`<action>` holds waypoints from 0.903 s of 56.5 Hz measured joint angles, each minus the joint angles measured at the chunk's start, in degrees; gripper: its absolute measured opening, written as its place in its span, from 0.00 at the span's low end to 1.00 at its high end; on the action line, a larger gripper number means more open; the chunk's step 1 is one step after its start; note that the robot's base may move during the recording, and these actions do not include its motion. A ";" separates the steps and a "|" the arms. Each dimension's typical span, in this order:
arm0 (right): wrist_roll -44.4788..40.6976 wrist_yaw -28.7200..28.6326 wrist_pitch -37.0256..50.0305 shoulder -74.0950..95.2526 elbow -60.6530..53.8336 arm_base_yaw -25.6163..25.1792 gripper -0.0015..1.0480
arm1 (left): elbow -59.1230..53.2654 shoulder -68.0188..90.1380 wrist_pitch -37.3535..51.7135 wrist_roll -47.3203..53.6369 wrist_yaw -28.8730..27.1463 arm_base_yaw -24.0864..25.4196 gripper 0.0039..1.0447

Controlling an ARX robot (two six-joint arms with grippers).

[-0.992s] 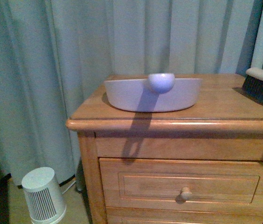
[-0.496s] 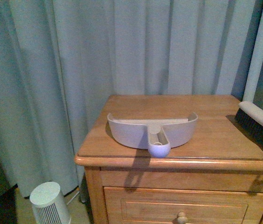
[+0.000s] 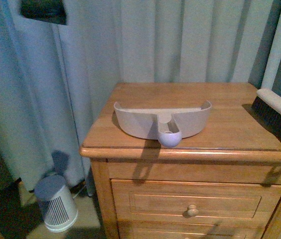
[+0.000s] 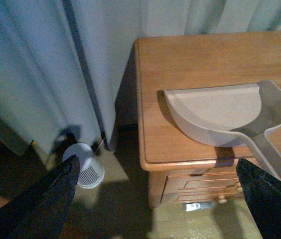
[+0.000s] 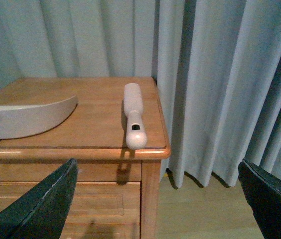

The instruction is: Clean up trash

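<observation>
No wad of white tissue shows in any view; the trash is out of view. A pinkish dustpan (image 3: 160,121) lies on the wooden nightstand (image 3: 130,149), its handle pointing over the front edge; it also shows in the left wrist view (image 4: 220,112) and partly in the right wrist view (image 5: 26,117). A hand brush (image 3: 279,112) lies at the nightstand's right edge, seen in the right wrist view (image 5: 134,114). My left gripper (image 4: 160,204) is open, above the floor in front of the nightstand's left corner. My right gripper (image 5: 155,204) is open, off its right corner.
Grey curtains (image 3: 145,40) hang behind and beside the nightstand. A small white ribbed appliance (image 3: 56,201) stands on the floor at its left, also in the left wrist view (image 4: 83,164). Drawers with knobs (image 3: 193,210) face me. Wooden floor (image 5: 200,209) lies at the right.
The front view has risen and shifted, so the nightstand top and dustpan are seen more from above. The dustpan and brush have not moved on the nightstand.
</observation>
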 joint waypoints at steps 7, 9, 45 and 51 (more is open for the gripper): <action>0.00 0.00 0.00 0.00 0.00 0.00 0.93 | 8.04 11.10 -0.76 -1.07 -4.39 -4.79 0.93; 0.00 0.00 0.00 0.00 0.00 0.00 0.93 | 9.55 13.33 -1.25 -1.33 -4.85 -5.60 0.93; 0.00 0.00 0.00 0.00 0.00 0.00 0.93 | 23.04 31.78 -11.19 -11.50 -10.84 -13.51 0.93; 0.00 0.00 0.00 0.00 0.00 0.00 0.93 | 23.02 31.78 -11.28 -12.39 -11.06 -14.49 0.93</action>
